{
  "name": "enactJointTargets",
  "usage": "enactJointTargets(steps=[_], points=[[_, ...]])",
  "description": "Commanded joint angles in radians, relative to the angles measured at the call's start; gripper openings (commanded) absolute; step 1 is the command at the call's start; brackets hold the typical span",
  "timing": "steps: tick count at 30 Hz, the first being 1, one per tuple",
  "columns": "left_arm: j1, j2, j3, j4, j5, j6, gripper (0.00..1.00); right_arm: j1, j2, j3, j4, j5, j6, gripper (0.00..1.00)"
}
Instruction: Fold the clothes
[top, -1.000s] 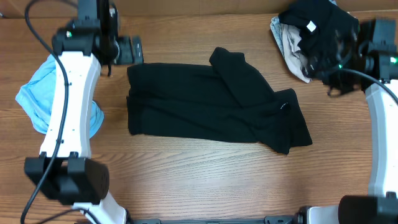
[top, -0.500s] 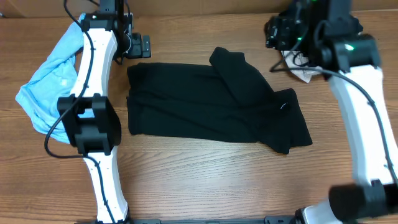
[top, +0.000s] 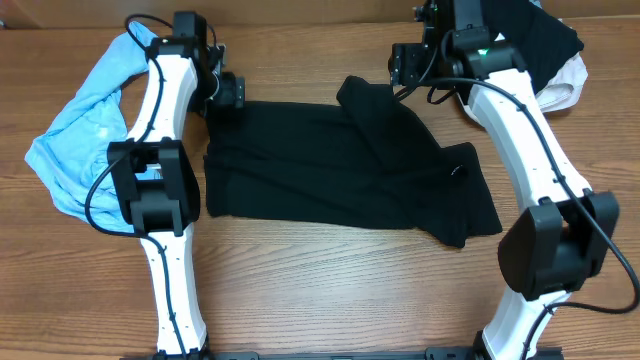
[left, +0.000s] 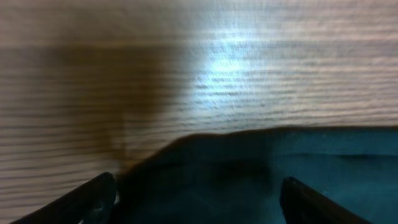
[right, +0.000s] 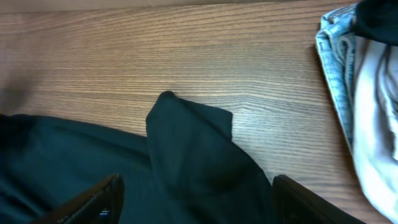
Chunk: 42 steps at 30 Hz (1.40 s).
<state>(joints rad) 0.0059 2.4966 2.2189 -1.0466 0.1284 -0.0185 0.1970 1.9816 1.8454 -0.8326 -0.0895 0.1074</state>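
Left hand (top: 235, 92) and right hand (top: 398, 68), both released, have now swung inward over the black T-shirt's (top: 330, 165) far corners.

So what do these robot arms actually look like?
The left arm and right arm are slim white tubes with chunky black joints and thin black cables looped alongside. The left end effector and right end effector have dark fingers.
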Motion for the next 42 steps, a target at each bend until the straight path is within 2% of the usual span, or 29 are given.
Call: enactJointTargets(steps=[1, 4, 7, 10, 11, 17, 27, 31, 36, 42], points=[[-0.031, 0.028, 0.019, -0.005, 0.027, 0.016, 0.76, 0.0, 0.046, 0.011, 0.028, 0.006, 0.0, 0.79], [-0.042, 0.034, 0.018, -0.006, 0.02, 0.02, 0.49, 0.0, 0.075, 0.011, 0.047, 0.006, 0.0, 0.8], [-0.047, 0.034, 0.014, -0.008, 0.018, 0.02, 0.31, 0.0, 0.106, 0.011, 0.083, 0.006, 0.0, 0.79], [-0.046, 0.034, 0.014, -0.012, -0.009, 0.018, 0.08, 0.0, 0.137, 0.011, 0.129, -0.011, 0.0, 0.8], [-0.046, 0.034, 0.014, -0.014, -0.027, 0.018, 0.04, 0.0, 0.15, 0.011, 0.148, -0.024, 0.0, 0.79], [-0.044, 0.034, 0.014, -0.048, -0.122, -0.015, 0.04, 0.0, 0.247, 0.011, 0.276, -0.046, 0.037, 0.79], [-0.044, 0.034, 0.014, -0.035, -0.128, -0.065, 0.04, 0.013, 0.385, 0.011, 0.429, -0.031, 0.091, 0.73], [-0.044, 0.034, 0.014, -0.023, -0.128, -0.068, 0.04, 0.016, 0.406, 0.009, 0.432, -0.031, 0.092, 0.7], [-0.044, 0.034, 0.014, -0.022, -0.128, -0.068, 0.04, 0.027, 0.411, 0.007, 0.418, -0.05, 0.096, 0.61], [-0.044, 0.034, 0.014, -0.021, -0.128, -0.068, 0.04, 0.071, 0.434, 0.007, 0.412, -0.025, 0.071, 0.6]])
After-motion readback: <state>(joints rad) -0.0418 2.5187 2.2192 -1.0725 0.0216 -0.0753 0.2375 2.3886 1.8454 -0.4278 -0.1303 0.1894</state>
